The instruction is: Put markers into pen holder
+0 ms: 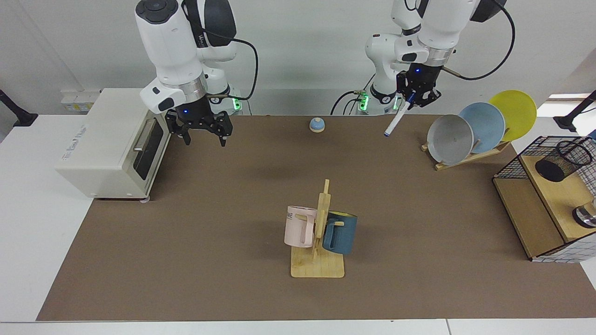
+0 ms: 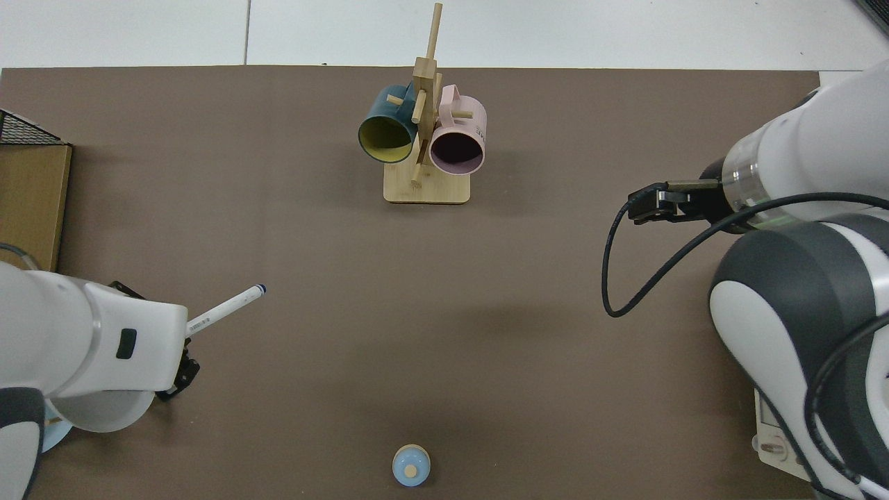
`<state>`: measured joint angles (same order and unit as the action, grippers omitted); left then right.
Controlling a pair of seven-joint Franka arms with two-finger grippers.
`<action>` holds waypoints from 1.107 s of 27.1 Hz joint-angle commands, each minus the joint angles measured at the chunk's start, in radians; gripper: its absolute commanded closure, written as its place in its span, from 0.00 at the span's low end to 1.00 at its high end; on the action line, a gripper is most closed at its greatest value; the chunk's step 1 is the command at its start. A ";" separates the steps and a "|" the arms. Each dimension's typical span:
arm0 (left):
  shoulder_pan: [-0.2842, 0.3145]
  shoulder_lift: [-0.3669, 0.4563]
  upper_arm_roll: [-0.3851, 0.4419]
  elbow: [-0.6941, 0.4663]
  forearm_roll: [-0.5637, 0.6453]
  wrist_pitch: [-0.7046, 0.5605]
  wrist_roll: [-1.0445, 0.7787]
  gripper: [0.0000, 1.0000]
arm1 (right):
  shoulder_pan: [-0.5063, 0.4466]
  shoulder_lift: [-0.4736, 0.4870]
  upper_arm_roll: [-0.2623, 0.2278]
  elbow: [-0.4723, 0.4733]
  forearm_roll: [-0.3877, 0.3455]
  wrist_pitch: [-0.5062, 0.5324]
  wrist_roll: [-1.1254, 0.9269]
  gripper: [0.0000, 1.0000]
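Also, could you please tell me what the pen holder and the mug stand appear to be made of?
The pen holder, standing upright on the rack's wooden shelf, looks like black metal wire mesh: you can see through its wall. The mug stand looks like pale, unpainted wood, possibly bamboo, with a flat slab base, an upright post and pegs, and a matte finish.
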<state>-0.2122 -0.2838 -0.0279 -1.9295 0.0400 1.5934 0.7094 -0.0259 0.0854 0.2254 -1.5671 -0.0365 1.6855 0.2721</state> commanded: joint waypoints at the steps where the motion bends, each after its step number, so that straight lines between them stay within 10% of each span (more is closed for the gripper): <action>1: 0.008 0.034 0.046 0.053 0.089 -0.058 0.096 1.00 | -0.071 -0.006 0.017 -0.007 -0.017 -0.012 -0.057 0.00; 30: 0.263 0.135 0.134 0.179 0.640 0.128 0.861 1.00 | -0.132 -0.039 0.017 -0.063 0.004 -0.015 -0.056 0.00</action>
<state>-0.0070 -0.1854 0.1144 -1.7862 0.6438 1.6454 1.4363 -0.1299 0.0818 0.2264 -1.5898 -0.0385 1.6828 0.2400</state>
